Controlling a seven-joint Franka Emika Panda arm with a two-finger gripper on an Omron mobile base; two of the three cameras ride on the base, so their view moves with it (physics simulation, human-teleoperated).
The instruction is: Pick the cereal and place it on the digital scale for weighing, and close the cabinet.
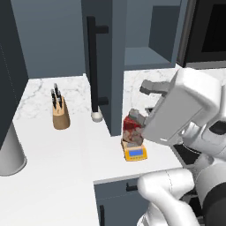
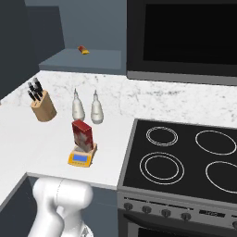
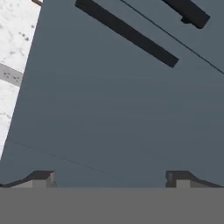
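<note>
- The cereal box (image 2: 83,134) already stands on the scale (image 2: 81,158), so you now close the cabinet door (image 1: 100,66)
- Your gripper (image 3: 109,178) is spread wide and empty, facing the door panel at 12 o'clock
- Push flat on the panel, below the handle (image 1: 92,66), at 11 o'clock

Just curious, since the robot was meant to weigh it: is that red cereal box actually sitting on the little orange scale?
Touching. In the right base view the cereal stands upright on the digital scale, with no gap beneath it.
</note>
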